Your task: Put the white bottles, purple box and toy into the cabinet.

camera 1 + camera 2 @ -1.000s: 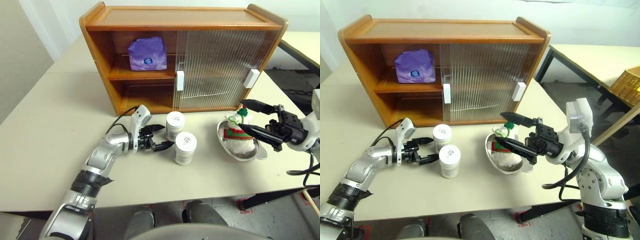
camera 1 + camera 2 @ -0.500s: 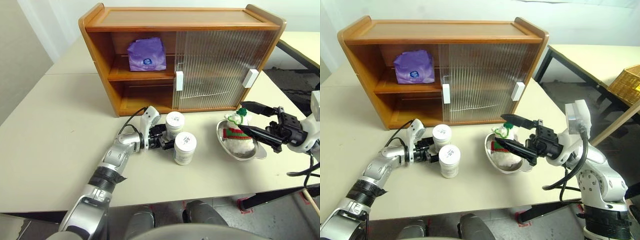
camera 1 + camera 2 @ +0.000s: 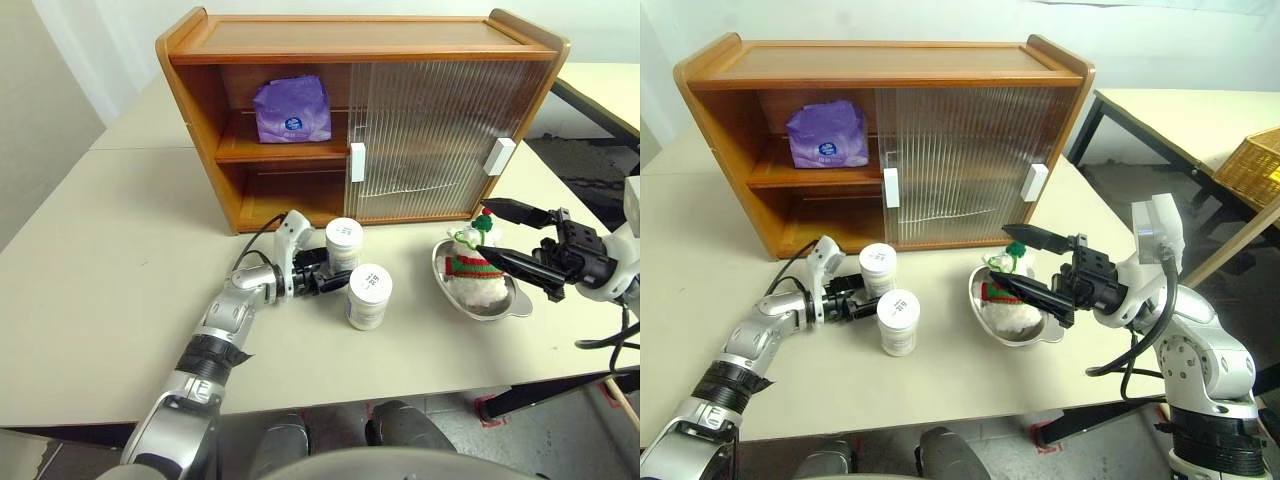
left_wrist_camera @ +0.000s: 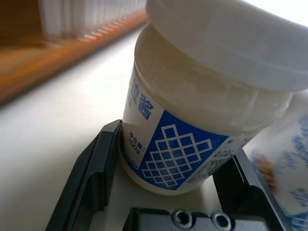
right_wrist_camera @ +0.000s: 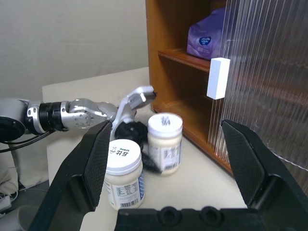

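Cabinet (image 3: 300,120) w/ left side open, purple box (image 3: 293,108) already on upper shelf. Toy (image 3: 472,268) sits in metal dish (image 3: 512,306), right gripper (image 3: 500,238) hovering beside it, jaws wide, nothing held. Change: left gripper (image 3: 325,275) was short of the far white bottle (image 3: 343,244) a sec ago, now has come fwd & narrowed, fingers (image 4: 94,171) flanking it, looks gripped. Near bottle (image 3: 368,296) untouched. Likely next: lift to lower shelf.

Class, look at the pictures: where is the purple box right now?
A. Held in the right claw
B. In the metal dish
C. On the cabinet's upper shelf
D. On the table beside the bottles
C: the purple box sits on the upper shelf in the open left side of the cabinet.
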